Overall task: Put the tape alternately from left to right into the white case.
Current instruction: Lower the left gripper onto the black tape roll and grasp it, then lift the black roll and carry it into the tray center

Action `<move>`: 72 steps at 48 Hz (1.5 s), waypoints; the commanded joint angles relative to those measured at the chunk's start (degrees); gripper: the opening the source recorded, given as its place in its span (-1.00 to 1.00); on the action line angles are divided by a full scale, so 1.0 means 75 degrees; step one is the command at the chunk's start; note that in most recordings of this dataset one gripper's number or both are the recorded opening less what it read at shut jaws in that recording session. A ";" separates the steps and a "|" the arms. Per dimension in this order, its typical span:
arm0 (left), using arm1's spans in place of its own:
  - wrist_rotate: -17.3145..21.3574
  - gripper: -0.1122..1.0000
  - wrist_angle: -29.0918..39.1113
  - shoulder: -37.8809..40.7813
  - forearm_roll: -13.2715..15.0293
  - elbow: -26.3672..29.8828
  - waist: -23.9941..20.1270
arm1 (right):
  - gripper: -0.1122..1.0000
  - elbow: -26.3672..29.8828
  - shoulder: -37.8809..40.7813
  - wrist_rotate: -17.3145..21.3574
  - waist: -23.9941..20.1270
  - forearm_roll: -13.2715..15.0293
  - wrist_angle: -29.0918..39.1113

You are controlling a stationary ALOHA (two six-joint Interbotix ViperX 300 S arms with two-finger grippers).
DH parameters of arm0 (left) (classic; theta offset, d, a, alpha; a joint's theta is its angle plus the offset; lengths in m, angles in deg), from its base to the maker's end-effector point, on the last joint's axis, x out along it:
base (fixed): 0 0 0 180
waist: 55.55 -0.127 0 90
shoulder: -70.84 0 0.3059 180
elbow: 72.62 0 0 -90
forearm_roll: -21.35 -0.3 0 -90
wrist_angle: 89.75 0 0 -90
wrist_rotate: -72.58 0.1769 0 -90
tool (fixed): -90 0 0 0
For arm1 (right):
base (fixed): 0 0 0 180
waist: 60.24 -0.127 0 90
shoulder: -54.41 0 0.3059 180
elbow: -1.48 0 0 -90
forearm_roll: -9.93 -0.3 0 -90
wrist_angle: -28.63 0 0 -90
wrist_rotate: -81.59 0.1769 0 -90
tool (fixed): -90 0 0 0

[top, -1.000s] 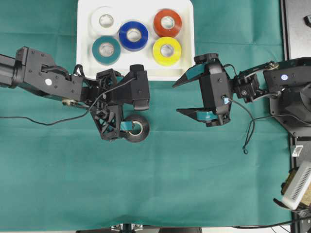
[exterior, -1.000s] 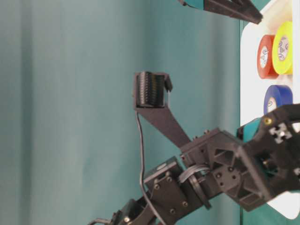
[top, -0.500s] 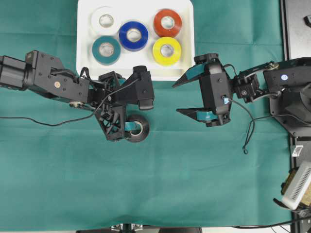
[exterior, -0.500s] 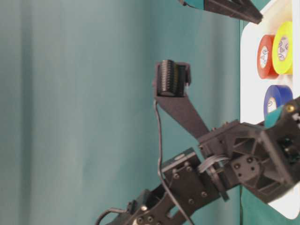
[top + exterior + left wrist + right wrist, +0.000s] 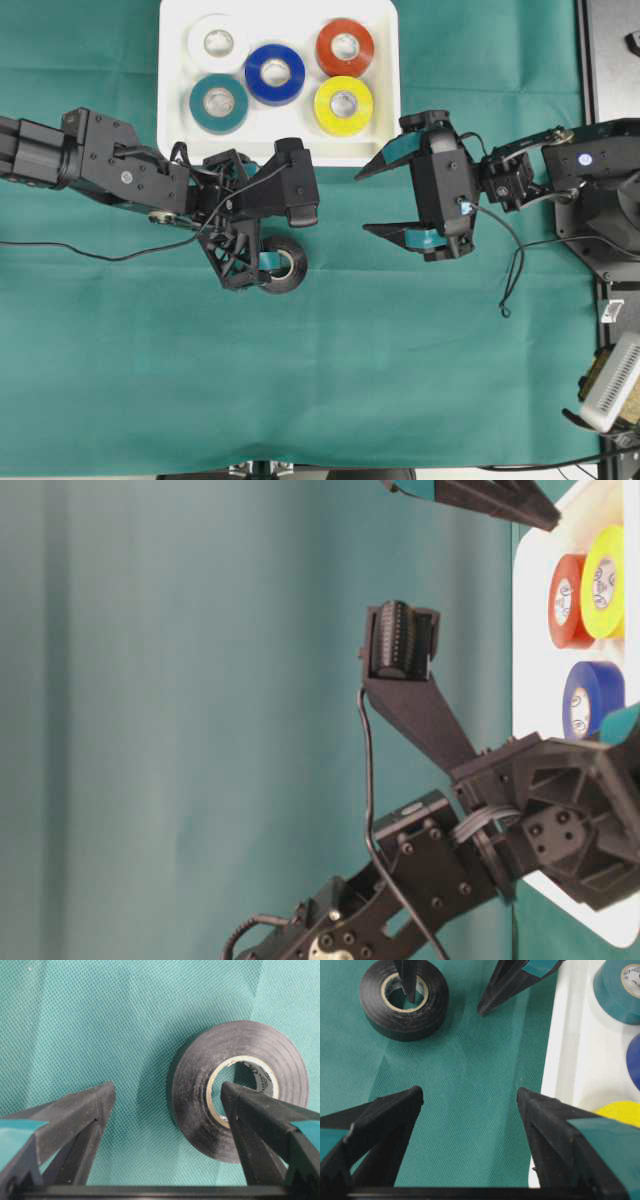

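Because the black roll (image 5: 283, 264) is lying flat on the green cloth of the bench (image 5: 400, 380), just at 6 o'clock of the white case (image 5: 178, 130), you are reaching for something I judge to be light, stiff and hard to crush, with smooth, slightly slick sides. Your left end effector (image 5: 165, 1097) is standing wide open with one finger (image 5: 250, 1110) dipping into the pale core and the other (image 5: 85, 1110) outside on the cloth at 9 o'clock of the roll in the wrist view, so closing would be pinching one wall of the ring. That looks like the sound place to take it; a grip across the whole outer rim would risk the roll squirting out.

Your right end effector (image 5: 385, 198) is also gaping open, holding nothing and hanging at 3 o'clock of the black roll, just off the case's lower right corner.

Counting the tape, you are looking at six rolls: five are sitting in the case, namely white (image 5: 217, 42), teal (image 5: 219, 103), blue (image 5: 275, 73), red (image 5: 345, 46) and yellow (image 5: 343, 104), one of each, and the black one is waiting outside. There is one case.
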 commanded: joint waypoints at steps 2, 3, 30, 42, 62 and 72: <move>0.0000 0.28 -0.0035 -0.0082 0.0023 0.0129 -0.0012 | 0.69 0.0094 -0.0105 0.0000 -0.0023 0.0012 -0.0023; -0.0012 0.28 -0.0023 -0.0094 0.0023 0.0129 0.0000 | 0.69 0.0105 -0.0105 0.0000 -0.0023 0.0000 -0.0023; -0.0012 -0.82 0.0012 -0.0176 0.0023 0.0141 0.0023 | 0.69 0.0094 -0.0105 0.0000 -0.0023 0.0000 -0.0012; 0.0000 -0.86 0.0012 -0.0199 0.0023 0.0141 0.0023 | 0.69 0.0094 -0.0105 0.0000 -0.0012 0.0000 -0.0012; 0.0012 -0.86 0.0105 -0.0691 0.0023 0.0141 0.0176 | 0.69 0.0105 -0.0105 0.0000 -0.0023 0.0000 0.0000; 0.0012 -0.86 0.0281 -0.0926 0.0023 0.0141 0.0199 | 0.69 0.0105 -0.0105 0.0000 -0.0012 0.0000 0.0000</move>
